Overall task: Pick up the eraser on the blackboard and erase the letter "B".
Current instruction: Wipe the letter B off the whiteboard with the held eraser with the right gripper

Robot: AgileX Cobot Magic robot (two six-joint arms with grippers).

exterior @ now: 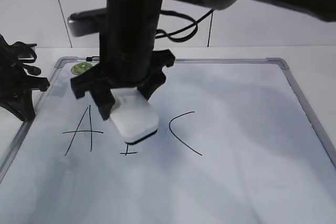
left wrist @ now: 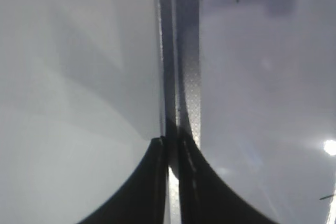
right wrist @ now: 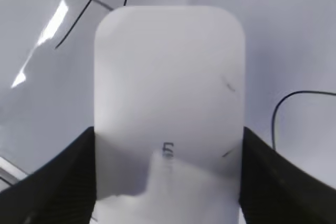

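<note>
I am seeing my right gripper (exterior: 123, 95) clamping the white rounded plastic eraser (exterior: 135, 117), pressing it on the large white grey-framed blackboard (exterior: 236, 129) over the thin black letter "B" (exterior: 128, 152), between hand-drawn "A" (exterior: 80, 131) and "C" (exterior: 181, 132). My left gripper (left wrist: 169, 145) is sitting closed at the board's left frame.

I see a white table (exterior: 310, 72) with tiled wall (exterior: 31, 9) behind it. A black cable (exterior: 181, 30) loops just above the table's far edge.
</note>
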